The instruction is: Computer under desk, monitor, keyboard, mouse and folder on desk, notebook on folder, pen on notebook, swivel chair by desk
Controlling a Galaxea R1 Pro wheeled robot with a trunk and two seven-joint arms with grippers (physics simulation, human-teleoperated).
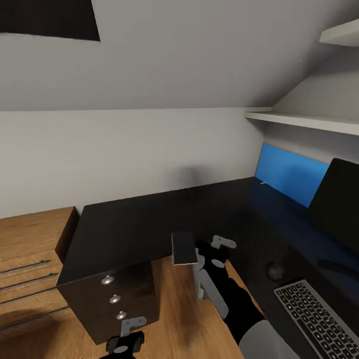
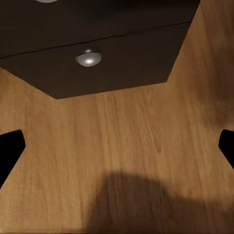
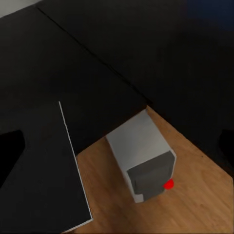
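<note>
In the head view, the L-shaped black desk (image 1: 149, 219) is seen running along the grey wall and turning toward the right, where a blue wall panel (image 1: 289, 172) backs it. The monitor (image 1: 336, 199) stands on the desk at the right edge, in front of that panel. The keyboard (image 1: 314, 311) lies on the desk at the lower right, and the mouse (image 1: 275, 271) sits on the desk just beside the keyboard's far corner. The desk's drawers (image 1: 117, 299), with round silver knobs, are seen at the near left end, and a light-wood chest of drawers (image 1: 30, 259) stands to their left. The right gripper (image 1: 199, 254) is held above the desk's inner edge with its fingers wide open and empty, beside the dark notebook (image 1: 184, 248); the notebook is seen nearly flat, on the desk top, jutting out over its edge. The left gripper (image 1: 124, 341) hangs low before the drawers; whether its fingers are apart cannot be told there.

In the left wrist view, a drawer front with a knob (image 2: 88, 58) is seen over the wooden floor (image 2: 122, 146). The gripper's two fingertips (image 2: 9, 148) are shown far apart at opposite edges, with nothing between them.

In the right wrist view, the notebook (image 3: 44, 180) is shown at the left, not held, its white page edge visible. Beyond it, the computer (image 3: 144, 163), a grey tower with a red light, stands on the floor, partly under the desk (image 3: 122, 53).
</note>
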